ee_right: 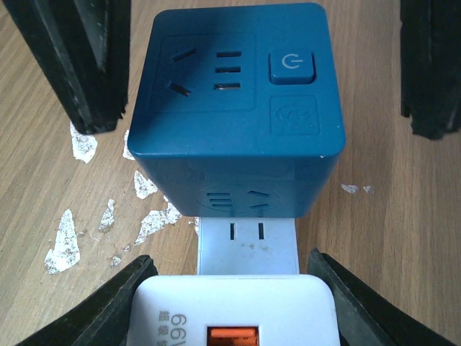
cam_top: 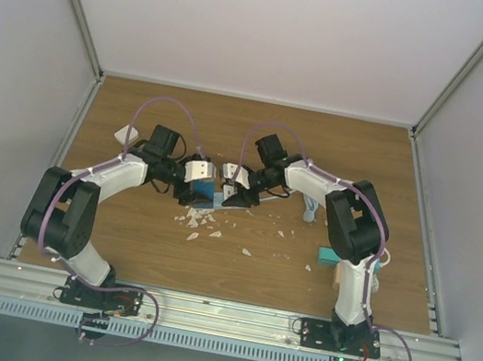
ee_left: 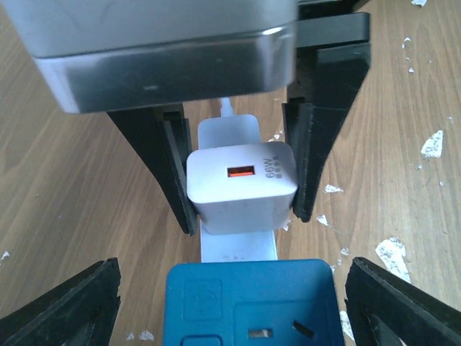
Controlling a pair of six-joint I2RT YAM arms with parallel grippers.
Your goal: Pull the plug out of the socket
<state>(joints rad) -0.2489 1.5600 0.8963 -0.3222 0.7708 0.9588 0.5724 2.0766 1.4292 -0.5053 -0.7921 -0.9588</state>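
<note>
Right wrist: rounded blue plastic socket (ee_right: 234, 108)

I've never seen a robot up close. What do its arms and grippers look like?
The left arm and right arm have white links and bulky black joints, on black bases. A thin purple cable loops along each. The left gripper and right gripper each end in two black, wedge-shaped fingers.

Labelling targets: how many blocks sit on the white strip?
2: the blue socket cube between the open fingers of the left gripper; the white charger next to it, clamped by the right gripper. The strip past the charger is hidden; more possible.
</note>
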